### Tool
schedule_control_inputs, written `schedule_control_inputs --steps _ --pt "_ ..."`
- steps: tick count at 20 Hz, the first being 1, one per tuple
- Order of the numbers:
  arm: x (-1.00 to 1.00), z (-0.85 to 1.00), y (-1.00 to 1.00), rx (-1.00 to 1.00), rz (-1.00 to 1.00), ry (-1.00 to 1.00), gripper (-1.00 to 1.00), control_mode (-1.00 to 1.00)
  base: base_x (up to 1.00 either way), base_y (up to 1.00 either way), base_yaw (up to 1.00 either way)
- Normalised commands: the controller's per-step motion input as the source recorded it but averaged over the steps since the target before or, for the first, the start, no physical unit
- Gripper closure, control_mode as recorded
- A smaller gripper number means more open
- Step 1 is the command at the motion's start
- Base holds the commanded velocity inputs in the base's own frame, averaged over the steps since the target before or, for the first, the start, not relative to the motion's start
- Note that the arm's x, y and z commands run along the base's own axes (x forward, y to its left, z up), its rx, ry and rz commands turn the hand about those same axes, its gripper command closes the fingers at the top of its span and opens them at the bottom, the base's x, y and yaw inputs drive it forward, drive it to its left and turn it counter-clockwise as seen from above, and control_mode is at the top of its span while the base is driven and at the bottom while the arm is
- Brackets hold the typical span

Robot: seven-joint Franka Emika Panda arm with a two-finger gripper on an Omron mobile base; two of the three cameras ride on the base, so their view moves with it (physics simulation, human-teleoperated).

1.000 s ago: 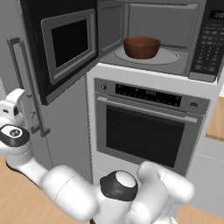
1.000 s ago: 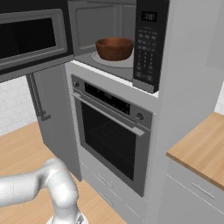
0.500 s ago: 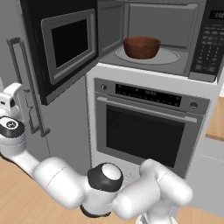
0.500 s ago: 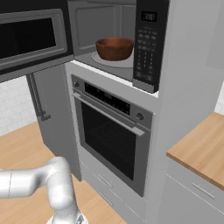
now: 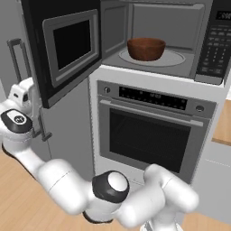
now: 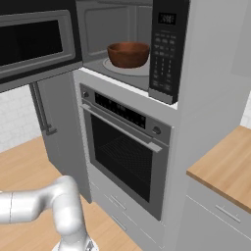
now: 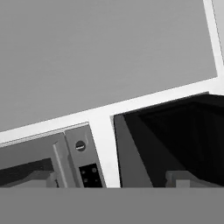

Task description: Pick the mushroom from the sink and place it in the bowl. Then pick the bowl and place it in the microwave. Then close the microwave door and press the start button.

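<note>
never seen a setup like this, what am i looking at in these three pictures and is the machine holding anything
It is a rendered kitchen with a white robot arm on a base that drives. Two pictures come from cameras on that base, behind the arm to its left and right; the third looks along the hand. Ahead is a microwave with its door swung open, and a reddish-brown bowl sits on the glass turntable inside. Below it is a larger oven. The hand is off at the left, behind the open door. Its pincer is open and holds nothing.

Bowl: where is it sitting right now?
The bowl sits on the turntable inside the open microwave, above the oven, left of the button panel.
</note>
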Motion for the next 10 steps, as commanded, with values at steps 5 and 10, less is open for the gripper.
schedule_control_inputs --steps 5,10 --pt "-0.63 0.22 -0.98 0.19 0.04 -0.25 -1.0 -1.0 0.0 0.0 0.0" --pt "-0.59 0.25 -1.0 0.22 0.02 -0.27 -1.0 -1.0 0.0 0.0 0.0"
